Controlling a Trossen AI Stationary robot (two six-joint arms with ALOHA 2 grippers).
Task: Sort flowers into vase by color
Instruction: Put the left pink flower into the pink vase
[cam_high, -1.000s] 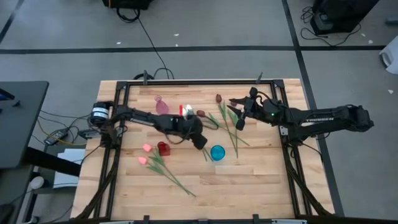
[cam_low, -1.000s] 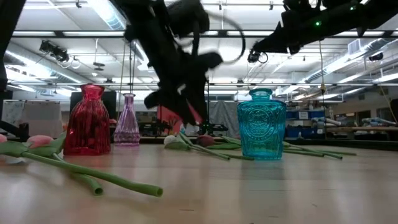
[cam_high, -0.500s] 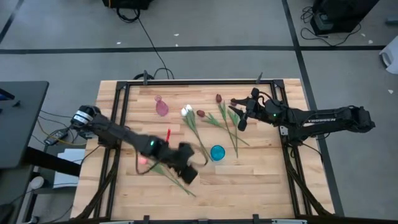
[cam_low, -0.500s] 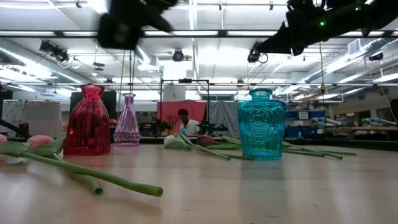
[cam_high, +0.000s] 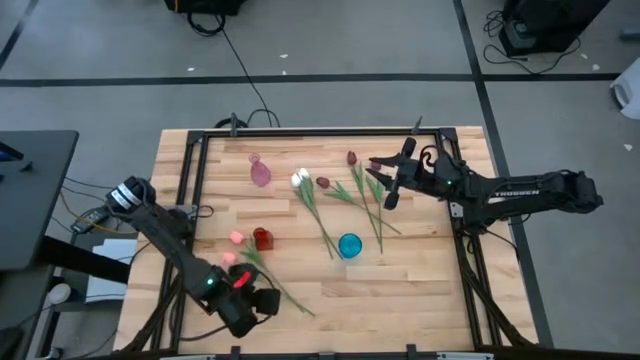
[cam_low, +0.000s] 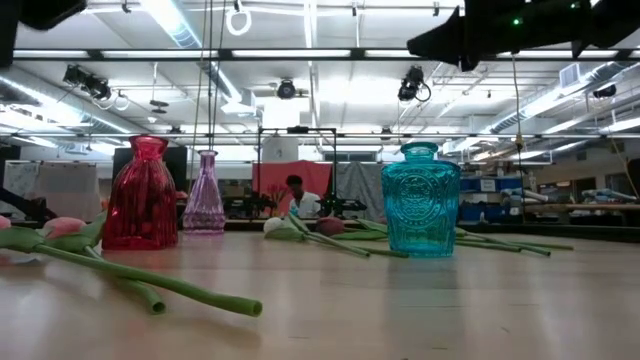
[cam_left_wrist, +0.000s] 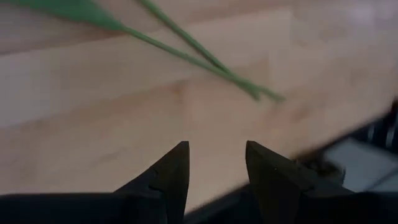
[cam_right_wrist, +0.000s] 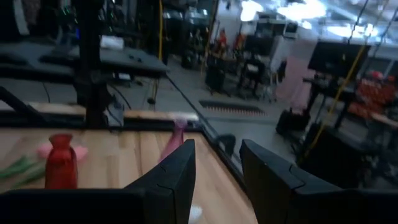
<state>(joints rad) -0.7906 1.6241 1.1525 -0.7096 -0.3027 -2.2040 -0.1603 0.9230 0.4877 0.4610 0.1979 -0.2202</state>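
Two pink tulips (cam_high: 233, 248) lie by the red vase (cam_high: 262, 238), with their stems (cam_left_wrist: 205, 59) running toward the near edge. Two white tulips (cam_high: 300, 179) and two maroon tulips (cam_high: 351, 157) lie flat mid-table, their stems reaching the teal vase (cam_high: 349, 245). A third maroon head lies under my right gripper. A pale pink vase (cam_high: 260, 172) stands near the far edge. My left gripper (cam_high: 250, 306) hangs open over bare wood near the near edge, beside the pink tulips' stem ends. My right gripper (cam_high: 386, 181) hovers open above the maroon tulips' stems.
In the low view the red vase (cam_low: 140, 195), pink vase (cam_low: 205, 195) and teal vase (cam_low: 420, 200) stand upright in a row, with a pink tulip stem (cam_low: 150, 285) lying in front. A black frame (cam_high: 190, 150) borders the table. Bare wood lies near the near right corner.
My left arm swung fast from the middle of the table, beside the white tulips, toward the near edge and to the left, and now sits low by the pink tulips' stem ends. The flowers and vases have stayed in place.
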